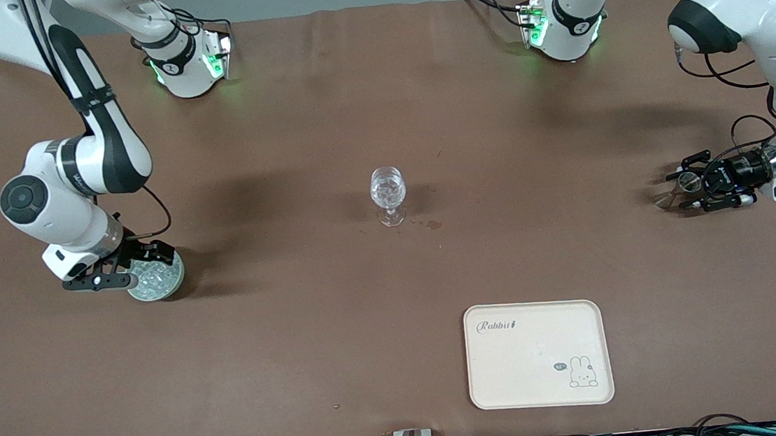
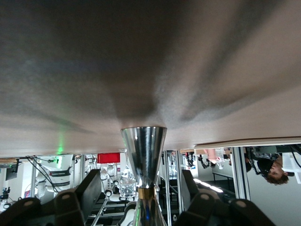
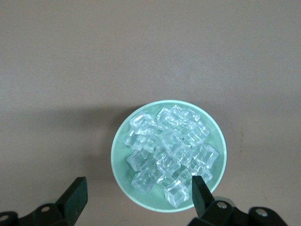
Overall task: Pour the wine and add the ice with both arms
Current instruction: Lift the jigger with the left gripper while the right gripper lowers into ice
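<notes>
Everything sits on a brown tabletop point(image 1: 342, 334). Near the right arm's end of it there's a small pale green bowl point(image 1: 172, 277) heaped with the ice point(image 1: 151, 277), a pile of little clear cubes that pretty much fills it. The right pincer point(image 1: 100, 280) hangs right over that bowl, and the right wrist view shows it nicely: the black fingers point(image 3: 75, 197) spread wide, one out over bare brown tabletop and the other at the bowl's rim, with nothing between them but the cubes below. Roughly in the middle of the tabletop stands a clear stemmed glass point(image 1: 387, 195), upright, with something clear and glinting in its bowl, though what exactly is hard to say; a couple of small dark spots mark the surface just beside its foot. Toward the left arm's end, the left pincer point(image 1: 693, 193) is down low at the tabletop, lying sideways, and a shiny metal jigger point(image 1: 679, 190), the double-cone kind, sits between its fingers. In the left wrist view the fingers point(image 2: 89, 190) stand on either side of the jigger's narrow waist with visible gaps, so it isn't pinched. A cream tray point(image 1: 537, 354) with a rabbit drawing lies near the tabletop edge closest to the front camera.
</notes>
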`<state>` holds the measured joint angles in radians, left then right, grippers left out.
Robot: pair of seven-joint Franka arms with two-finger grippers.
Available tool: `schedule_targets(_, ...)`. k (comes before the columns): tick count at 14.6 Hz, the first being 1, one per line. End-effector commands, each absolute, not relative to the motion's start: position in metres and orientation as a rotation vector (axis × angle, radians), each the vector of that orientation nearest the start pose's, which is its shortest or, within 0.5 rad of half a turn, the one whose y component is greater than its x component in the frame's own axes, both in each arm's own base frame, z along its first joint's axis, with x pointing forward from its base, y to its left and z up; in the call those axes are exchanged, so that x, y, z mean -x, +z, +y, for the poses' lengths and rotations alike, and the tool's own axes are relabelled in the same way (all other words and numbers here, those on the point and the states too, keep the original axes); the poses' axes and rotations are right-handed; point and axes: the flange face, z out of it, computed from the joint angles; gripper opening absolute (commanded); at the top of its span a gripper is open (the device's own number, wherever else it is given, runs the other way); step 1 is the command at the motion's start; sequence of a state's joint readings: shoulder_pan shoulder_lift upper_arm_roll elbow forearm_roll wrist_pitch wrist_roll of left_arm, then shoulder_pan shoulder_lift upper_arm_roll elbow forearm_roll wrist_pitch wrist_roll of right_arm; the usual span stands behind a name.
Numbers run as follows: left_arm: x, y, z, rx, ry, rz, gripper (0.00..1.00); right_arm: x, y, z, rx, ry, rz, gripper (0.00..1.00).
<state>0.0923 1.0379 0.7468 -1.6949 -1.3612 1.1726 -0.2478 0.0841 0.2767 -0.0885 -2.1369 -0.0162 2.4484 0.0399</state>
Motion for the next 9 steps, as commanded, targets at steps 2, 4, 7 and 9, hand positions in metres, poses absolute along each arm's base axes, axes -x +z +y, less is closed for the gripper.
schedule_targets(2, -0.48, 0.097, 0.284, -1.338, -0.893, 1.462, 0.61, -0.576, 0.262, -0.012, 3.168, -0.089, 0.039, 0.93)
schedule_targets(4, -0.482, 0.098, 0.283, -1.329, -0.883, 1.455, 0.61, -0.577, 0.254, -0.029, 3.171, -0.105, 0.026, 0.84)
schedule_targets(7, -0.484, 0.101, 0.282, -1.324, -0.88, 1.446, 0.58, -0.575, 0.246, -0.029, 3.173, -0.095, -0.006, 0.78)
schedule_targets(9, -0.484, 0.102, 0.283, -1.321, -0.881, 1.445, 0.51, -0.573, 0.243, -0.027, 3.172, -0.085, -0.011, 0.71)
